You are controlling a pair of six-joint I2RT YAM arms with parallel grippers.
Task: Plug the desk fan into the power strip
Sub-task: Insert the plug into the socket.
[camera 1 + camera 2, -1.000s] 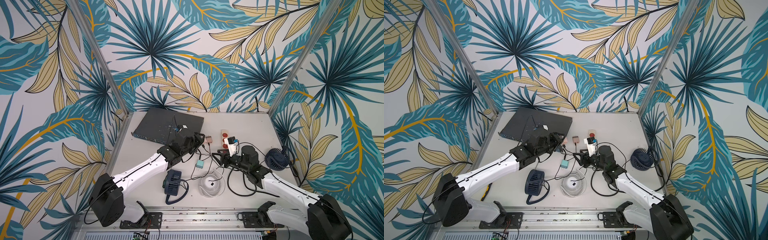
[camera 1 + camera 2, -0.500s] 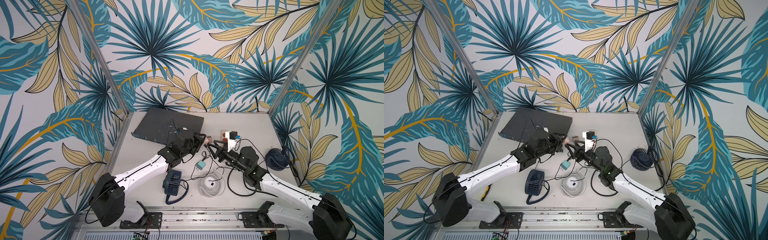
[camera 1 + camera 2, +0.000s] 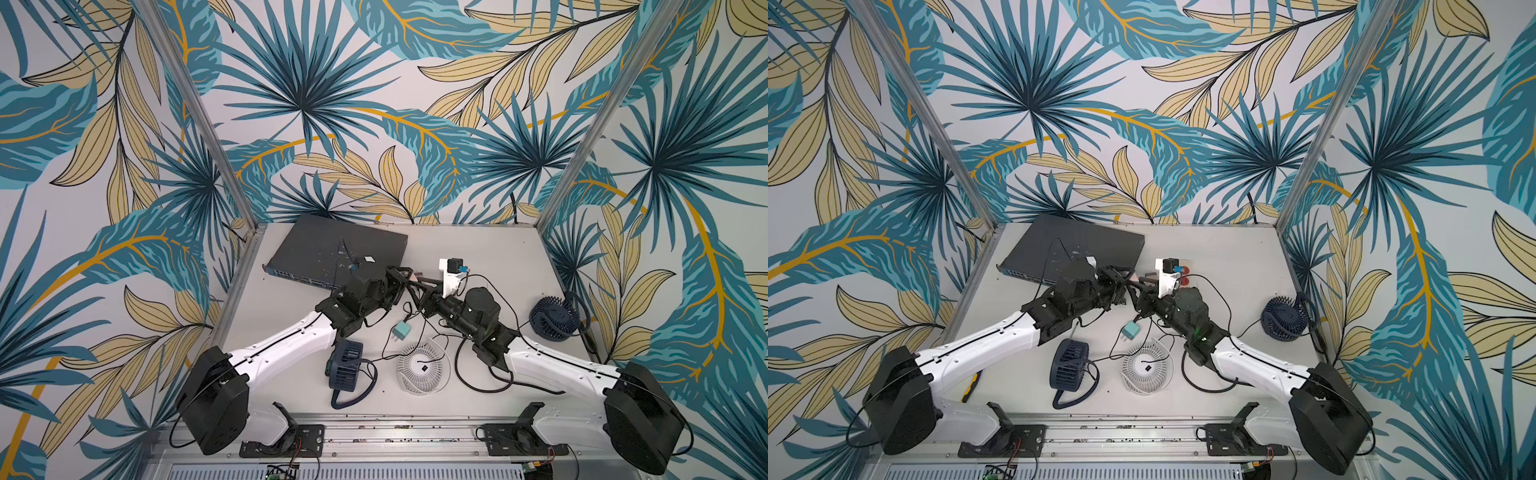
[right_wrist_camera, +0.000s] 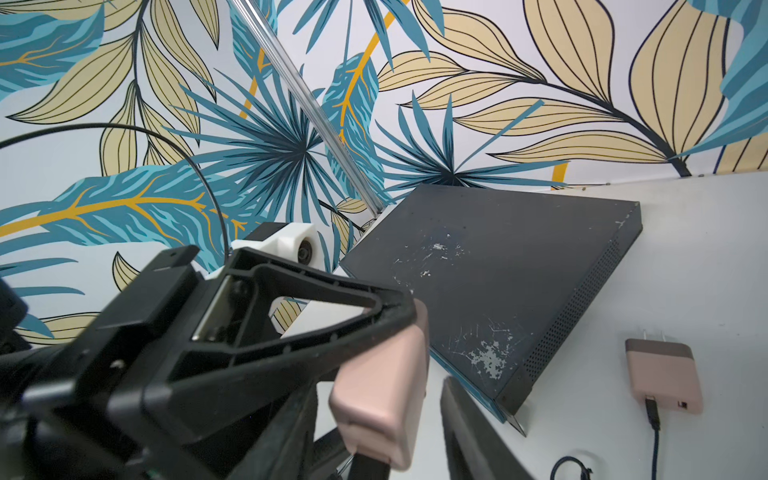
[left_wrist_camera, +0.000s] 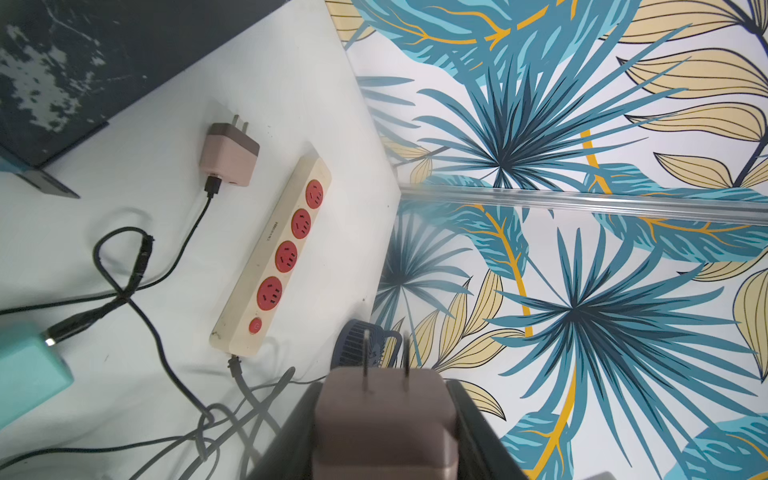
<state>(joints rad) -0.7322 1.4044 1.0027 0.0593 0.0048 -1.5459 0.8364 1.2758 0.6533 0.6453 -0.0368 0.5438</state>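
Pinching the pink adapter (image 5: 384,411) prongs-out, the left gripper (image 5: 384,453) should hold level while the right gripper (image 4: 384,432), jaws spread, closes squarely around it, the power strip (image 5: 270,257) lying at one o'clock of the white fan (image 3: 423,368).

Our left arm (image 3: 286,349) and right arm (image 3: 552,365) stretch from the near corners toward the middle, forearms low, and our grippers meet tip to tip. Our left gripper (image 3: 405,277) is clamped on a plug (image 5: 384,415). Our right gripper (image 3: 417,286) has its jaws apart, one on either side of that plug.
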